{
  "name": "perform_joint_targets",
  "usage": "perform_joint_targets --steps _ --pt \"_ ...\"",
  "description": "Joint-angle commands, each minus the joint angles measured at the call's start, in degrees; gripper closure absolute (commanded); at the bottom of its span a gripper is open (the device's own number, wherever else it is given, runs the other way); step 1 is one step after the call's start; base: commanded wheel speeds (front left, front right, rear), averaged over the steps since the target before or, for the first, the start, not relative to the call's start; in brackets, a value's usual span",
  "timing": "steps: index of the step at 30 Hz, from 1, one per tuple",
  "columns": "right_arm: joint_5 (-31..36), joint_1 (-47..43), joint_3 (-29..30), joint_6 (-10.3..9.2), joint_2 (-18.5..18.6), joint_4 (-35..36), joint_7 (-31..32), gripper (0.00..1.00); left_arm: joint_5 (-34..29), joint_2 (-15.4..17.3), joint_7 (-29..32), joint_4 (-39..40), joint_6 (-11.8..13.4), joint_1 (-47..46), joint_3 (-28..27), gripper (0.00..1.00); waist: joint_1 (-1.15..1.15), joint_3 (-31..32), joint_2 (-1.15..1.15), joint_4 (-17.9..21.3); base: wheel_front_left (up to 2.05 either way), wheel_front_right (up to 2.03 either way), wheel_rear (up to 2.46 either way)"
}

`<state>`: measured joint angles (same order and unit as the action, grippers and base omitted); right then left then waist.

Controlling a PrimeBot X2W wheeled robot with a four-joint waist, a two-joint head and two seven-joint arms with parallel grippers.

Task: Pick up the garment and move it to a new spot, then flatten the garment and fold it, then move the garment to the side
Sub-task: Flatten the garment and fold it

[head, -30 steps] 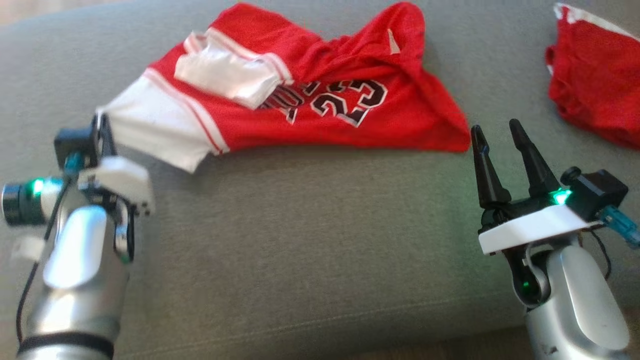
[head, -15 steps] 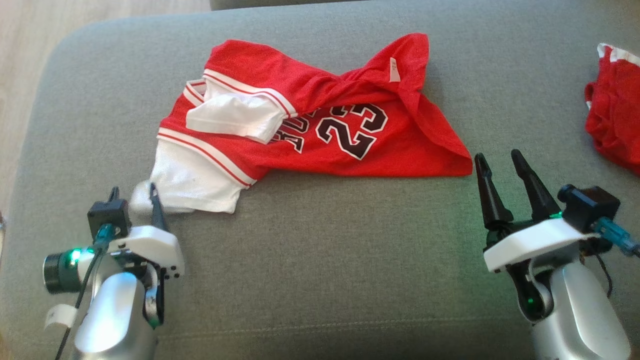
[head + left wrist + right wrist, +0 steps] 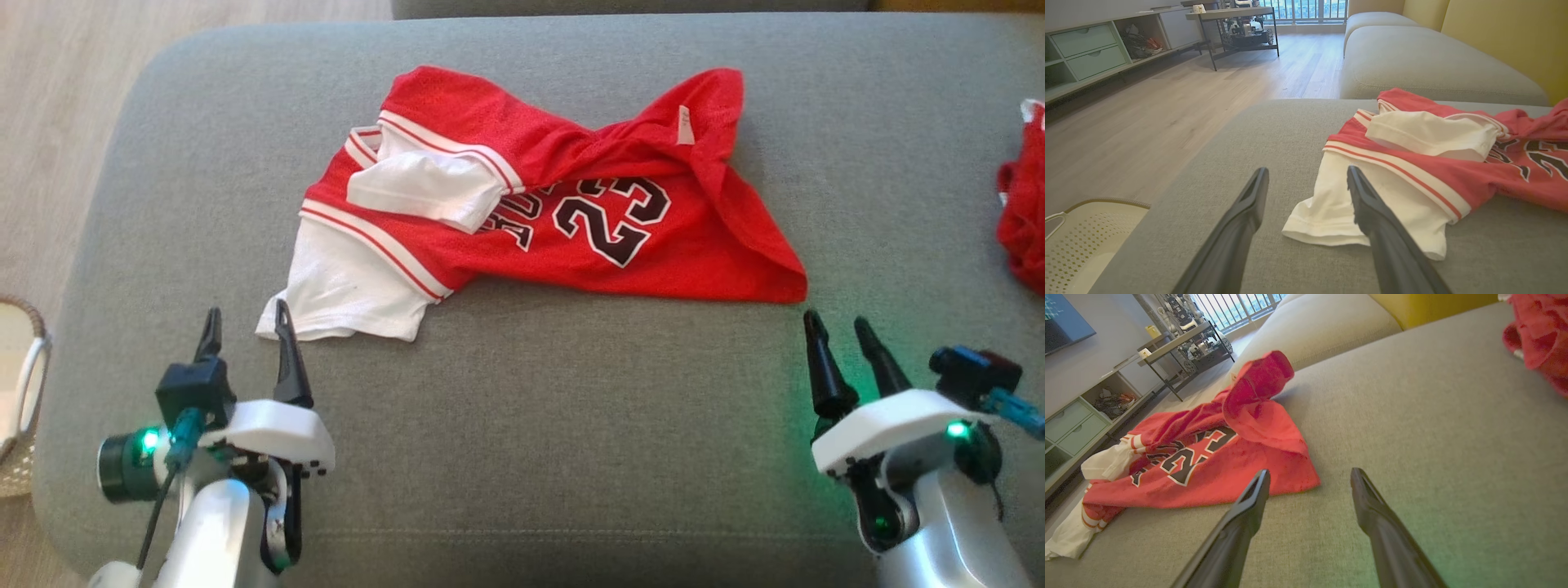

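Red jersey [image 3: 571, 220] lies crumpled on the grey sofa [image 3: 522, 457], and we read a black 23 on it, the letters beside it lost in a fold. Our left claw [image 3: 247, 312] stands wide apart, empty, one finger just beside the jersey's white sleeve. Our right claw [image 3: 836, 318] gapes empty near the jersey's red corner, fingers pointing forward.

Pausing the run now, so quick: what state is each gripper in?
Left gripper: open, holding nothing; the red jersey lies free beside it.
Right gripper: open, holding nothing.
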<state>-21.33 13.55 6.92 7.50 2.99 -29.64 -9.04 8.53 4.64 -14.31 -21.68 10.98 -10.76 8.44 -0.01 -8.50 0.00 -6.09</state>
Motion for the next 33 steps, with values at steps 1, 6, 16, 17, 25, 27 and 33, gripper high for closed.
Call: perform_joint_targets --steps 1,6,16,17,25,27,33 --pt "-0.99 2.41 -1.02 -0.01 -0.12 -0.07 0.17 0.0 -0.69 0.59 -0.69 2.04 -0.28 -1.7 -1.79 0.0 0.01 -0.18 0.0 -0.49 0.0 0.0 0.0" --pt "-4.43 5.96 -0.94 -0.01 -0.12 -7.73 0.31 0.0 -1.09 0.32 -0.69 1.84 -0.85 -1.59 -2.12 0.0 0.01 -0.7 0.0 -1.94 0.0 0.0 0.0" --pt "-5.52 14.37 -1.27 -0.01 -0.12 -21.51 -4.06 0.0 -1.78 -0.43 -0.69 1.34 -1.46 -2.11 -2.12 0.0 0.01 -2.14 0.0 -4.2 0.0 0.0 0.0" --pt "-5.07 15.1 -1.06 -0.01 -0.12 -22.77 -4.38 0.0 -1.84 -0.48 -0.69 1.3 -1.51 -2.15 -2.15 0.0 0.01 -2.21 0.0 -4.33 0.0 0.0 0.0" --pt "-4.3 19.16 -2.55 -0.01 -0.12 -25.04 -5.78 1.0 -2.22 -0.73 -0.69 0.78 -1.58 -1.88 -2.9 0.0 0.01 -1.6 0.0 -3.97 0.0 0.0 0.0" --pt "-3.68 19.74 -1.88 -0.01 -0.12 -22.16 -5.9 1.0 -2.27 -0.77 -0.69 0.58 -1.64 -1.68 -3.15 0.0 0.01 -0.95 0.0 -3.35 0.0 0.0 0.0" --pt "-1.49 19.13 -0.03 -0.01 -0.12 -8.15 -5.94 1.0 -2.27 -1.03 -0.69 0.27 -1.82 -0.73 -3.32 0.0 0.01 1.6 0.0 -1.69 0.0 0.0 0.0"
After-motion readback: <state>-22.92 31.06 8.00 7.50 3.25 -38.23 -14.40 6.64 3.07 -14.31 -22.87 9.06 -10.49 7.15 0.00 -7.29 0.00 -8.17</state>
